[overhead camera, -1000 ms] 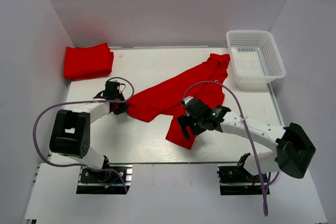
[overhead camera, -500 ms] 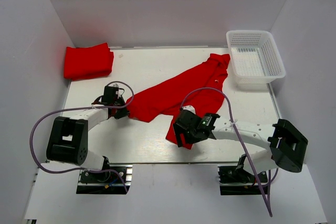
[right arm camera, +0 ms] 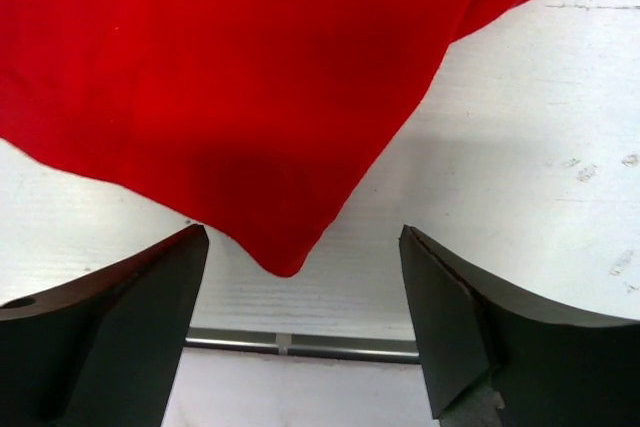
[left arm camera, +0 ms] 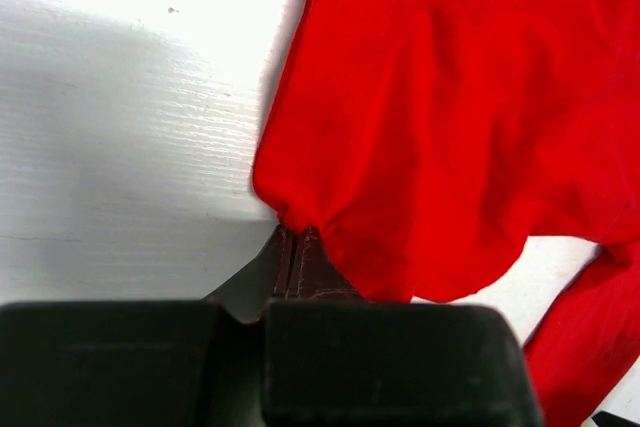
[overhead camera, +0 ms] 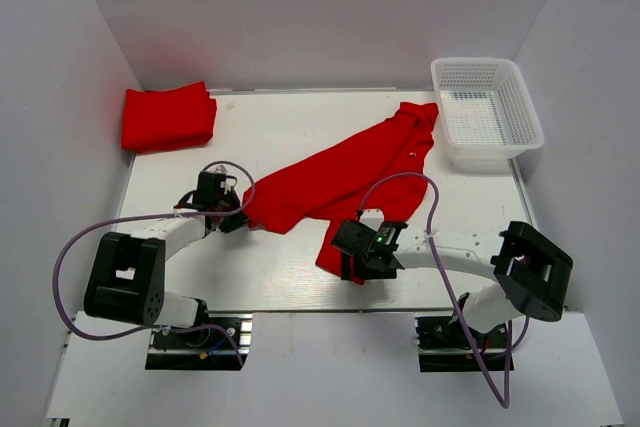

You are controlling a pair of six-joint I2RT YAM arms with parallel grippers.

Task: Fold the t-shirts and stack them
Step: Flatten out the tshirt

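Observation:
One red t-shirt [overhead camera: 340, 172] lies loosely spread, slanting across the middle of the table. My left gripper [overhead camera: 236, 221] is shut on its left corner; in the left wrist view the fingertips [left arm camera: 297, 237] pinch a bunched tip of the cloth [left arm camera: 470, 117]. My right gripper [overhead camera: 347, 269] is open, low over the shirt's near corner. In the right wrist view that pointed corner [right arm camera: 285, 257] lies on the table between the two wide-apart fingers [right arm camera: 150, 297], touching neither. A second red t-shirt [overhead camera: 168, 117] sits folded at the back left.
A white mesh basket [overhead camera: 487, 112] stands at the back right, close to the spread shirt's far end. The table's near edge rail [right arm camera: 300, 344] runs just beyond the right gripper's fingertips. White walls close in the left, back and right.
The right arm has swung toward the near edge and come down over the shirt's near corner, its jaws slightly narrower. The left gripper has drawn the held corner a little toward the near edge.

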